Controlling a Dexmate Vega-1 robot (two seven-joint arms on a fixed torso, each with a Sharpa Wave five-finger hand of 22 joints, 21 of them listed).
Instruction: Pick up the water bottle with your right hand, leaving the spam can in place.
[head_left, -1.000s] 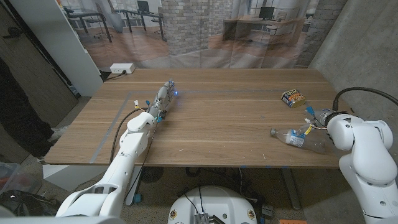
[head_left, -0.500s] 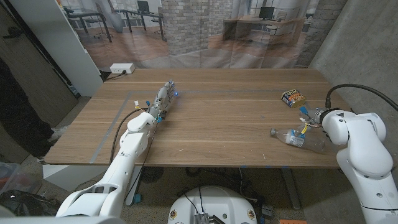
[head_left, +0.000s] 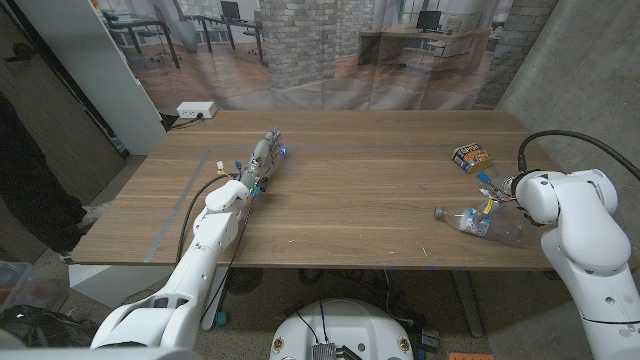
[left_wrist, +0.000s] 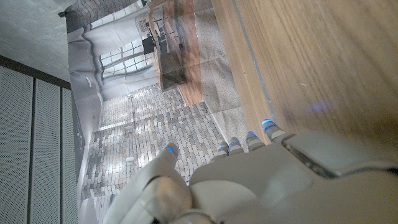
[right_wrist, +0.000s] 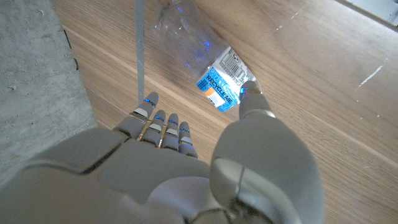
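Water bottle (right_wrist: 208, 59) lies on its side just ahead of spread, empty right hand (right_wrist: 186, 165).

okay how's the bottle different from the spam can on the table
The bottle is clear plastic with a blue and white label; the spam can is opaque, dark with yellow. The bottle is long and lies on its side; the can is short and squat. The bottle lies nearer the table's front edge, by the right hand; the can sits farther back. Neither is held.

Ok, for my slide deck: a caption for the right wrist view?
Right hand hovers open above the water bottle lying on the wooden table.
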